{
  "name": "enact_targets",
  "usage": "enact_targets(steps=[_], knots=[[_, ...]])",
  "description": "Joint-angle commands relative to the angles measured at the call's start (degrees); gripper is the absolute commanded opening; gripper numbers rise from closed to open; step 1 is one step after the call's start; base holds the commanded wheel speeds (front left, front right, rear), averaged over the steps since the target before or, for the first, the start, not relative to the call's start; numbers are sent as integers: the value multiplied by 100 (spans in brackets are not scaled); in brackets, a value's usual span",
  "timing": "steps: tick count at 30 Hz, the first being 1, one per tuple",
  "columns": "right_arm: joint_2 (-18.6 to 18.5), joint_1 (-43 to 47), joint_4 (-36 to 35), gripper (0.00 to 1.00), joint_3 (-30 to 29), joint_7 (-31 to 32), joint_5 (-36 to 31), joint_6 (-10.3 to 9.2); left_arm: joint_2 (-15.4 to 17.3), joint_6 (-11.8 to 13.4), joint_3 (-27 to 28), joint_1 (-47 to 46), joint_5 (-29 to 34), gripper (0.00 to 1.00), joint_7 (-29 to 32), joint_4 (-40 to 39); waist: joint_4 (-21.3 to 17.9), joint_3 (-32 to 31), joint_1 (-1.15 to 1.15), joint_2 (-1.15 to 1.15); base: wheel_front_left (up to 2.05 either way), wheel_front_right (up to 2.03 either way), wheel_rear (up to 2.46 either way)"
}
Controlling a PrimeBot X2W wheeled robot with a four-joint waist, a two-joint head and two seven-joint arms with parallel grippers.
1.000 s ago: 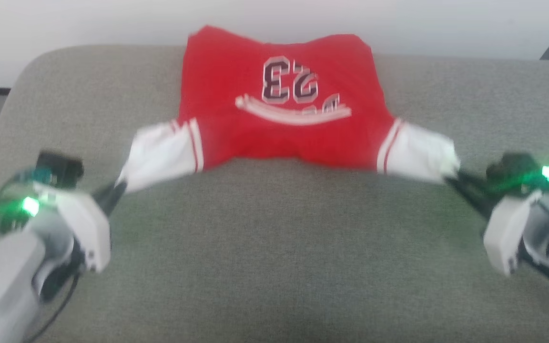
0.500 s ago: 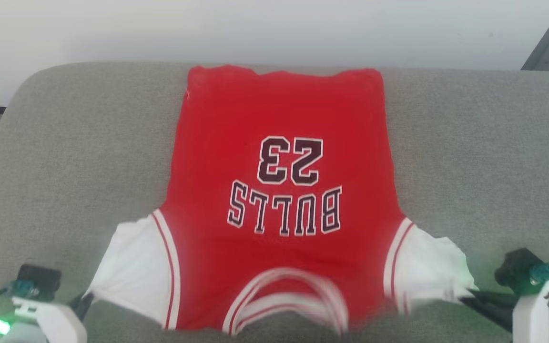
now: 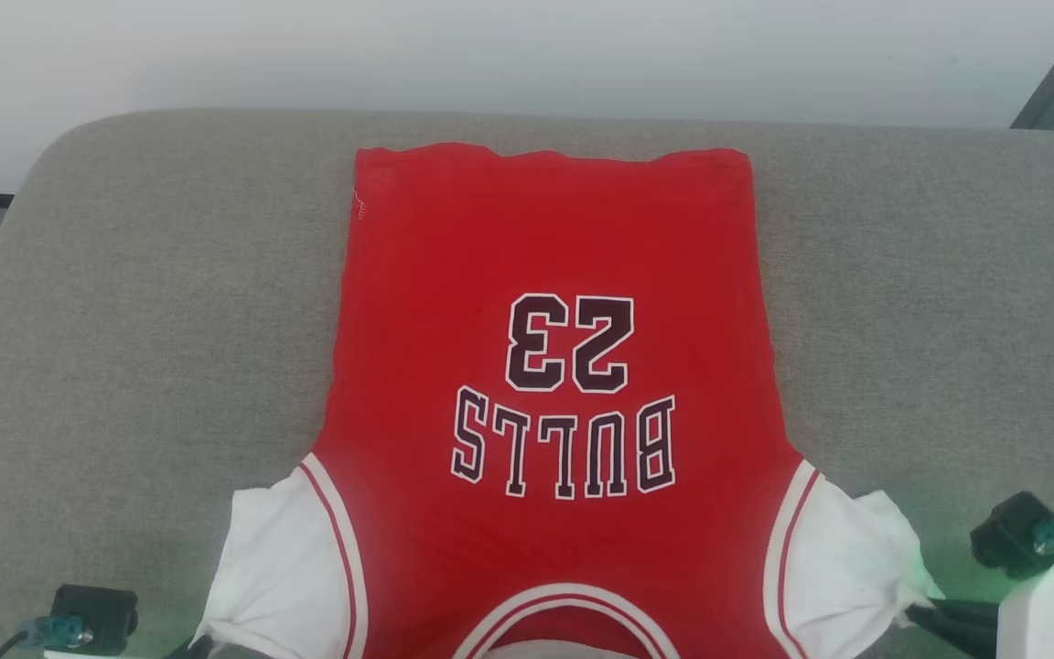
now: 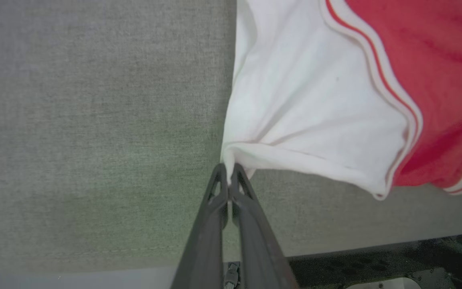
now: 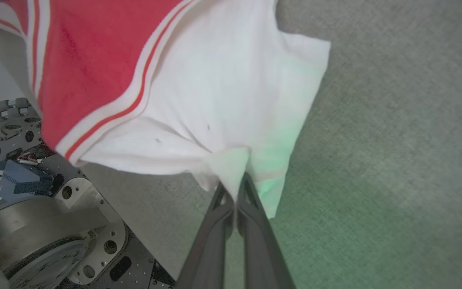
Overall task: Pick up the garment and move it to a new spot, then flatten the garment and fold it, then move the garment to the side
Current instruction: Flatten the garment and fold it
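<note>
The garment (image 3: 550,275) is spread flat on the grey cushion (image 3: 124,348), with the number side up, the hem toward the far side and the collar at the near edge. Its left white sleeve is pinched between the closed fingers of the left gripper (image 4: 228,170). The right sleeve is clamped in the same way by the right gripper (image 5: 236,182).

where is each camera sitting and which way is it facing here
head view: on the head, facing forward and down at the garment on the grey cushion; right gripper lower right.
left wrist view: on the left wrist, looking along the left gripper, shut on a white sleeve.
right wrist view: on the right wrist, along the right gripper, shut on the other sleeve; robot base shows.
shared: garment and grey cushion.
</note>
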Motion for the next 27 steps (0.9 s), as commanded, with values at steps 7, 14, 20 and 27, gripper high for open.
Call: enact_targets(steps=[7,14,20,27], knots=[[5,-45,-9,100,-474,383,89,-10,-94,-45,-46,-82,87,0,-44,11,56,1,0,0,0,0,0],[68,-434,145,100,-1618,505,22,-10,-258,-109,-105,-276,172,0,-16,-6,141,122,0,0,0,0,0],[1089,-1113,1168,100,-2659,727,-821,-10,-454,-249,-226,-617,379,0,65,48,343,332,0,0,0,0,0],[2373,-2105,2457,100,-3365,1082,-1788,-10,-731,-420,-351,-1091,592,0,158,167,661,667,0,0,0,0,0]])
